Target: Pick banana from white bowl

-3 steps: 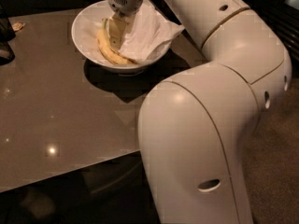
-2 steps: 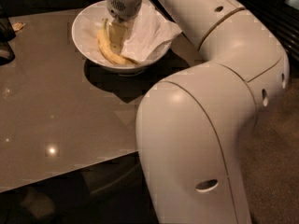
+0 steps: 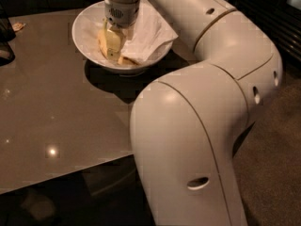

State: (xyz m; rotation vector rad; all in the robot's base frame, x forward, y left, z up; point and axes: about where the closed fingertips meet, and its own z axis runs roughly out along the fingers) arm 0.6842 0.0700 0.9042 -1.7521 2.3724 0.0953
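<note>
My pincer [image 3: 113, 45] is down inside the white bowl [image 3: 83, 42], hanging straight from the grey wrist housing [image 3: 122, 7] at the top of the camera view. It sits right at the banana [image 3: 102, 44]. From this angle its pale tip blends with the fruit, so I cannot tell whether it is spread, pressed together or already pinching the banana. I also cannot say for certain that it is touching the fruit.

The banana is in the bowl, on the left half. A yellow stretch of it shows just left of the pincer, and a browner end pokes out below it, near the bowl's front wall. A crumpled white napkin [image 3: 149, 32] fills the right half of the bowl, spills over the far right rim and touches the banana's lower end.

The bowl stands near the far edge of the glossy grey-brown surface [image 3: 51, 102] and casts a dark shadow towards me. The big white arm [image 3: 221, 74] bends through the right side of the view and covers the surface's right-hand part. A dark object [image 3: 4, 36] is cut off by the left border, well apart from the bowl.
</note>
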